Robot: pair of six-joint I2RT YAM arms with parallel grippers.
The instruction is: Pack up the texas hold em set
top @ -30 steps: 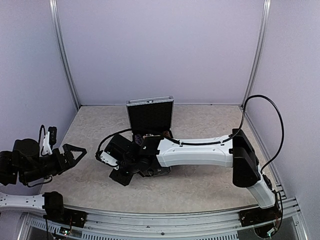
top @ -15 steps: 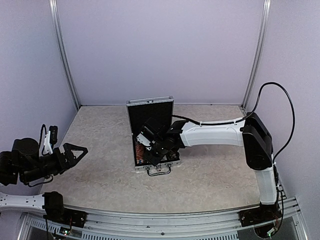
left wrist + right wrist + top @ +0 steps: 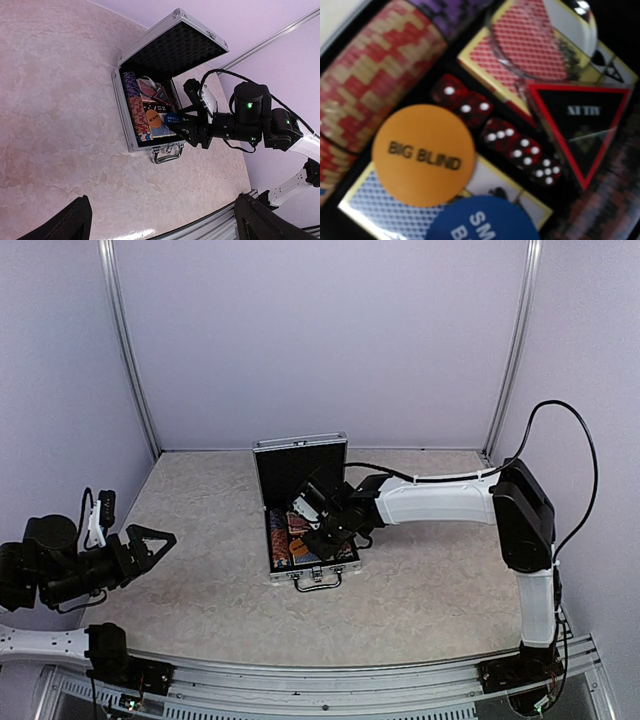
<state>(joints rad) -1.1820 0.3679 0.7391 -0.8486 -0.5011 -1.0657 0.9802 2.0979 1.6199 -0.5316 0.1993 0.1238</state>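
Hovering over the open briefcase near the table's middle, the right gripper seems to inspect the packed chips; its jaws I cannot make out. Left gripper idles at the left edge, jaws apart, out of the way.

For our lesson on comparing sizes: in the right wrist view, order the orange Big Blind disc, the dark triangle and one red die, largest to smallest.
1. orange Big Blind disc
2. dark triangle, about as wide but covering less
3. red die, clearly smallest
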